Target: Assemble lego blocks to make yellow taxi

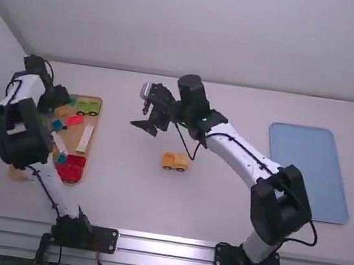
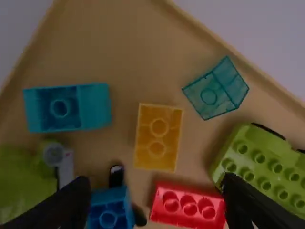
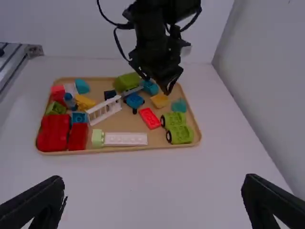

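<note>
My left gripper [image 1: 58, 105] is over the wooden tray's far part, its fingers apart in the left wrist view [image 2: 155, 205]. A yellow brick [image 2: 158, 138] lies hollow side up beyond the fingertips, untouched. My right gripper [image 1: 142, 111] is above the middle of the table, facing the tray; it is open with nothing between its fingers [image 3: 152, 205]. The yellow wheeled piece [image 1: 175, 162] stands on the table, nearer the camera than the right gripper. In the right wrist view the yellow brick [image 3: 159, 99] lies below my left gripper [image 3: 167, 88].
Around the yellow brick lie a clear teal brick [image 2: 217, 89], a turquoise brick [image 2: 66, 108], a red brick [image 2: 188, 205] and a green wheeled piece [image 2: 262, 164]. Red blocks [image 3: 55, 132] and a long white piece [image 3: 125, 139] share the tray [image 3: 114, 151]. A blue tray [image 1: 309, 173] lies right.
</note>
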You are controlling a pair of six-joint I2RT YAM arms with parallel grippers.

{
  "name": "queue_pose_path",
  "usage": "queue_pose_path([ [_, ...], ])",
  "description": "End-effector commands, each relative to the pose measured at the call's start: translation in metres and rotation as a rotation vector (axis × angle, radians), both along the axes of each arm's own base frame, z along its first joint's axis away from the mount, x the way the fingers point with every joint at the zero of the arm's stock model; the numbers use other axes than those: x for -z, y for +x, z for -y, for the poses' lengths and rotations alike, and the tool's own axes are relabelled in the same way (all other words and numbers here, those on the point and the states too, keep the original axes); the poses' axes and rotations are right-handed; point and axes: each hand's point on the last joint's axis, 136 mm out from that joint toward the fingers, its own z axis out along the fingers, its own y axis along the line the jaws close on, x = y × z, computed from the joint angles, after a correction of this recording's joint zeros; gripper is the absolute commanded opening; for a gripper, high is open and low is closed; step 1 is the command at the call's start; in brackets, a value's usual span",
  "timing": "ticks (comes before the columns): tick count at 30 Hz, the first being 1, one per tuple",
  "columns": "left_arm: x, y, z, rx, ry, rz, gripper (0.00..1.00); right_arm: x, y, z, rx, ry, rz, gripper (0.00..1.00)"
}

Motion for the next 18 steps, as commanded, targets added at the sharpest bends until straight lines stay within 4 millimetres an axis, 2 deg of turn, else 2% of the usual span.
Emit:
queue_pose_path([
  [1, 0.008, 0.005, 0.000, 0.023, -0.016, -0.003, 0.71, -0.025, -0.001, -0.001, -0.003, 0.033, 0.035, 0.99],
  [3, 0.013, 0.004, 0.000, 0.020, -0.024, -0.014, 0.72, -0.024, -0.001, -0.001, -0.003, 0.032, 0.034, 0.99],
  [13, 0.032, 0.009, -0.003, 0.019, -0.025, -0.015, 0.63, -0.022, -0.002, -0.001, -0.002, 0.023, 0.022, 0.99],
  [18, 0.031, 0.013, -0.005, 0.019, -0.014, 0.001, 0.61, -0.020, -0.001, 0.000, 0.004, 0.016, 0.017, 0.99],
])
